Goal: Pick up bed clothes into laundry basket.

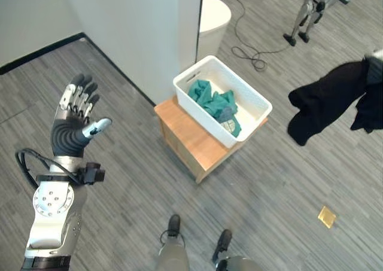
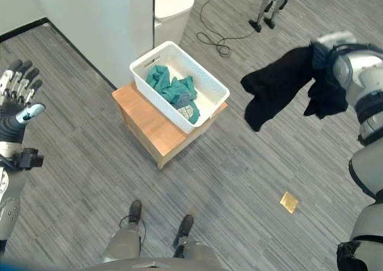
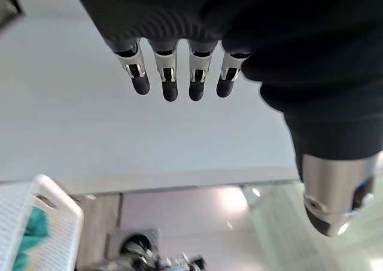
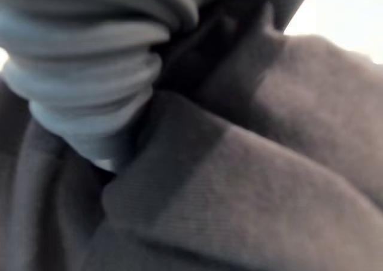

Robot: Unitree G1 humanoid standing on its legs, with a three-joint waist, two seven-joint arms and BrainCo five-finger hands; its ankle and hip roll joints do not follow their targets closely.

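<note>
Right eye view shows the right hand (image 2: 335,58) raised at the right side with a black garment (image 2: 276,85) draped over and hanging from it, clear of the floor. The cloth covers the fingers there, and in the right wrist view dark fabric presses up against the ribbed cover, so I cannot tell how the fingers sit around it. The garment hangs to the right of the white laundry basket (image 1: 254,97), well apart from it and not over it. The basket stands on a small wooden table (image 1: 185,136), beside a white wall panel (image 1: 143,32), and already has green clothes (image 1: 214,103) lying inside. The left hand (image 1: 75,118) is held up at the left side, away from the basket, its fingers straight and spread with the thumb out, holding nothing. A small yellow square (image 1: 327,216) lies on the grey floor (image 1: 269,193) in front of the table to the right.
</note>
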